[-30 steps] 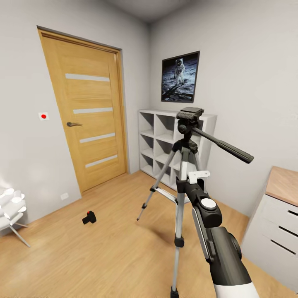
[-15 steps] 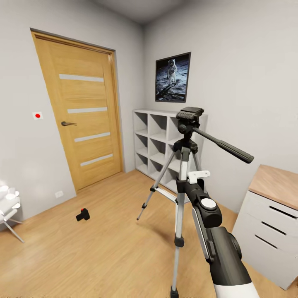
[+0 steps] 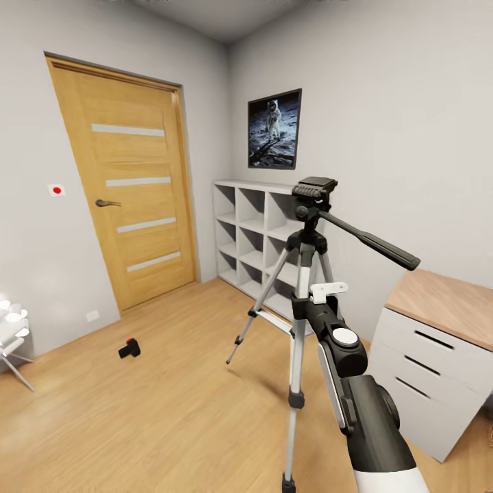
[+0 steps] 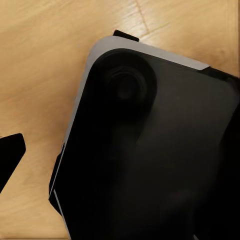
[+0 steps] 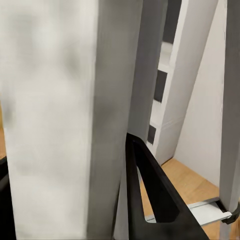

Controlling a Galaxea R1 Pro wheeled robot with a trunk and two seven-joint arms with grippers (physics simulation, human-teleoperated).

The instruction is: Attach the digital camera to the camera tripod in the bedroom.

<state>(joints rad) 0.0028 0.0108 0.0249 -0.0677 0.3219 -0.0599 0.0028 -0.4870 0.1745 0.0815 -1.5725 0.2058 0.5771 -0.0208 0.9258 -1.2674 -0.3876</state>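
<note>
While the right gripper (image 3: pixel 299 301) sits clamped around a leg of the camera tripod (image 3: pixel 305 274) mid-floor, the digital camera (image 3: pixel 129 348) lies on the wood floor (image 3: pixel 171 411) well apart, toward the door (image 3: pixel 130 198). Can't tell the left gripper's state.

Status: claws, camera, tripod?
Right claw at the tripod leg, grip unclear. Camera on the floor near the door, unattached. Nothing between camera and tripod.
</note>
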